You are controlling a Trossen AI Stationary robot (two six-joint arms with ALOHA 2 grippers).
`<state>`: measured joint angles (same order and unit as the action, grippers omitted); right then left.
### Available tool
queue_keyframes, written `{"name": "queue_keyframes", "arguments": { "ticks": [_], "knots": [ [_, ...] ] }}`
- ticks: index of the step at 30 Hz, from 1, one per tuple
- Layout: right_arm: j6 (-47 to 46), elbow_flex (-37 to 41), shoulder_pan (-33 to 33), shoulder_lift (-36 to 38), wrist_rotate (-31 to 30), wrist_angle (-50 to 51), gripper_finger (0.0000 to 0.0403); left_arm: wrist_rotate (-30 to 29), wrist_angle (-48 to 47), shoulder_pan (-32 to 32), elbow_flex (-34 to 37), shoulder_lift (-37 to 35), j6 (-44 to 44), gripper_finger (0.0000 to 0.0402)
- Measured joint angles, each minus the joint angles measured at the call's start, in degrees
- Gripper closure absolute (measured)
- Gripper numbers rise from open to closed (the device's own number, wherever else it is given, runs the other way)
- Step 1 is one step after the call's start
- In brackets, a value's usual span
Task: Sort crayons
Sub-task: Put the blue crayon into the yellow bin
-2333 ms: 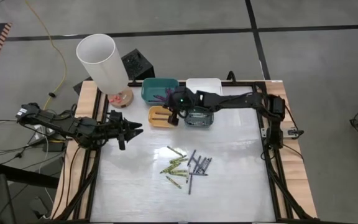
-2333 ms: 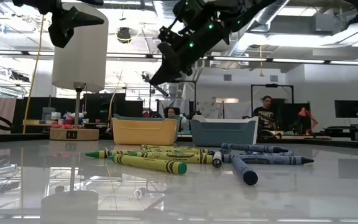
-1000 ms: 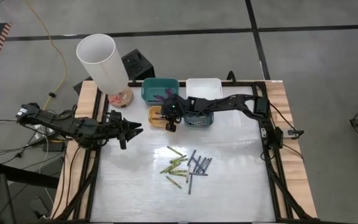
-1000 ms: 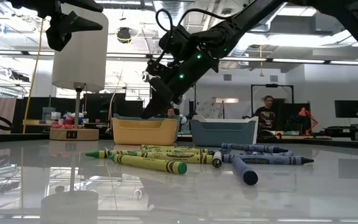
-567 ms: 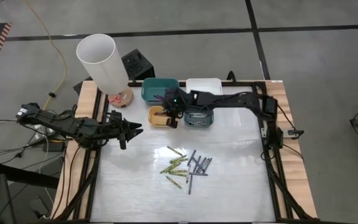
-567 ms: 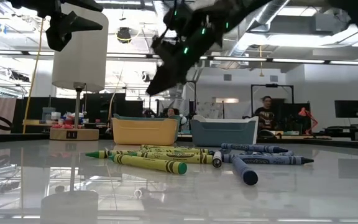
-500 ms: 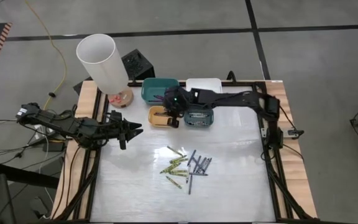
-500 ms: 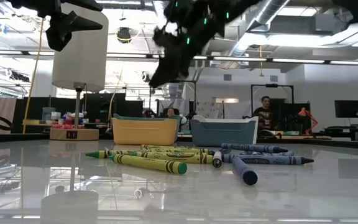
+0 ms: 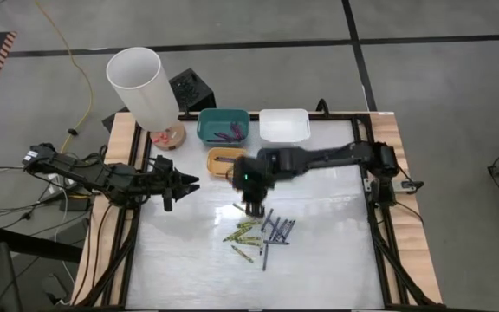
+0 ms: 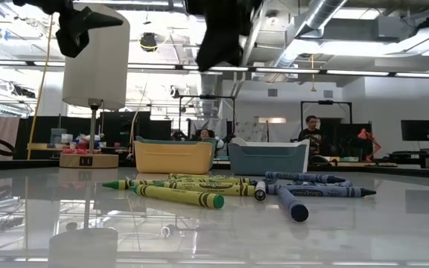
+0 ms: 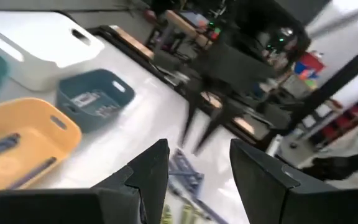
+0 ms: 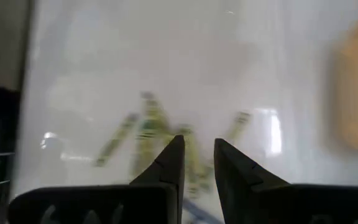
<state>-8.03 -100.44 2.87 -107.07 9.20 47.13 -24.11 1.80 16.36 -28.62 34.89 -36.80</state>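
The crayons (image 9: 258, 232) lie loose on the table's middle: yellow-green ones on the left of the heap, blue-grey ones on the right (image 10: 304, 195). My right gripper (image 9: 253, 206) hangs above the far side of the heap. Its fingers point slantwise down, open by a small gap (image 12: 197, 146), with nothing between them; yellow-green crayons (image 12: 154, 127) show below. My left gripper (image 9: 191, 181) waits over the table's left side. It is open (image 11: 197, 152) and empty, and points toward the right arm.
Four bins stand at the far side: teal (image 9: 223, 126), white (image 9: 284, 124), yellow (image 9: 219, 156) with crayons inside (image 11: 5, 149), and blue-grey (image 11: 95, 99). A white lamp (image 9: 141, 82) stands at the far left corner. People are in the room behind (image 10: 311, 138).
My right gripper has left its place above the yellow bin and swung toward the table's near edge, and now hangs over the crayon heap. The crayons on the table have not moved.
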Motion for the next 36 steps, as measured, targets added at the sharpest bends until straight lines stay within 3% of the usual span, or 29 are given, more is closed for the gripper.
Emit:
{"name": "queue_keyframes", "arguments": {
  "ticks": [6,12,19,27,31,36],
  "knots": [
    [-1.7,0.0,7.1,1.4,-1.8,-1.0,0.0321,3.3,3.9,1.0,0.0,0.0,-0.5,0.0242],
    [-10.3,0.0,13.2,3.0,-6.6,-0.6,0.0321,3.3,5.7,3.3,0.0,-0.1,0.2,0.0242],
    [-25.2,0.1,22.8,4.2,-18.7,7.6,0.0321,2.6,6.5,4.8,0.0,0.0,1.6,0.0242],
    [-25.6,0.6,29.8,9.4,-31.0,9.1,0.0321,0.3,10.6,5.1,0.0,-0.1,1.6,0.0242],
    [-26.6,4.3,29.9,13.1,-35.0,13.4,0.0321,-4.5,11.6,5.1,0.0,-0.1,0.6,0.0242],
    [-31.3,17.6,29.9,23.1,-36.1,11.3,0.0321,-9.0,11.7,5.1,0.0,0.0,1.4,0.0242]
  ]
}}
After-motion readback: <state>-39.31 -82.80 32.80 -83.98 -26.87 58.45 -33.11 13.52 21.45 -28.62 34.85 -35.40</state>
